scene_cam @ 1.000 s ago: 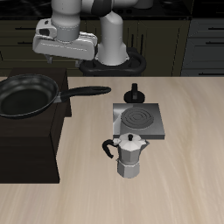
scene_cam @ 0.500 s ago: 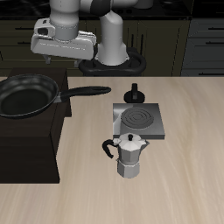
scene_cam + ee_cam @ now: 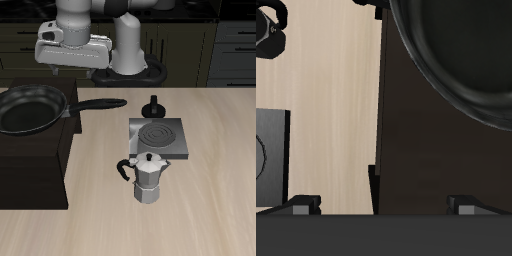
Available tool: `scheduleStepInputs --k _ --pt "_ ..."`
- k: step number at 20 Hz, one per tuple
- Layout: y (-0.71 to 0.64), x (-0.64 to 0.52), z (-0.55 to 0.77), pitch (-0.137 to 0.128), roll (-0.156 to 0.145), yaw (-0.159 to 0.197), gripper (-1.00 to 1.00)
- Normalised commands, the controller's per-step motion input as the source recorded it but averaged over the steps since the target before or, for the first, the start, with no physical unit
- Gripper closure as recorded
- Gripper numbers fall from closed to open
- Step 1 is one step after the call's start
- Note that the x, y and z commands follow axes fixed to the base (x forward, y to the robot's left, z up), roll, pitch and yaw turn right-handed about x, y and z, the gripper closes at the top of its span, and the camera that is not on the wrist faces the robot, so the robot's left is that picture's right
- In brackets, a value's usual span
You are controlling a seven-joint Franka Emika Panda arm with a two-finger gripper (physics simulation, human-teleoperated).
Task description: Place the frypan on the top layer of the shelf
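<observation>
The frypan (image 3: 30, 108) is a glossy black round pan resting flat on the dark top board of the shelf (image 3: 40, 142). Its long handle sticks out past the shelf's edge over the table. My gripper (image 3: 70, 66) hangs above and behind the pan, clear of it, open and empty. In the wrist view the pan's rim (image 3: 456, 50) lies on the shelf top (image 3: 436, 160). My two fingertips (image 3: 301, 205) stand wide apart with nothing between them, and my gripper (image 3: 384, 205) is well above the shelf.
A silver moka pot (image 3: 148, 178) stands on the wooden table near the front. A square grey burner plate (image 3: 160, 136) lies behind it, also showing in the wrist view (image 3: 268, 150). A small black knobbed piece (image 3: 153, 105) stands farther back. Dark drawer cabinets line the back.
My gripper has hardly moved above the shelf. The frypan stays still on the top board.
</observation>
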Motion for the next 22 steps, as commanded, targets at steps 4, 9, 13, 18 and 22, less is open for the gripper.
scheduleStepInputs --k 4,9,13,18,22 --pt "-0.02 0.33 0.07 -0.004 -0.030 0.015 -1.00" --pt "-0.14 0.30 0.12 -0.010 -0.043 -0.024 -1.00" --pt "-0.06 0.21 0.02 0.010 -0.030 -0.001 -1.00" --pt "0.01 0.33 -0.02 0.013 -0.028 -0.007 -1.00" --pt "0.05 0.22 -0.04 0.005 -0.017 0.024 -1.00"
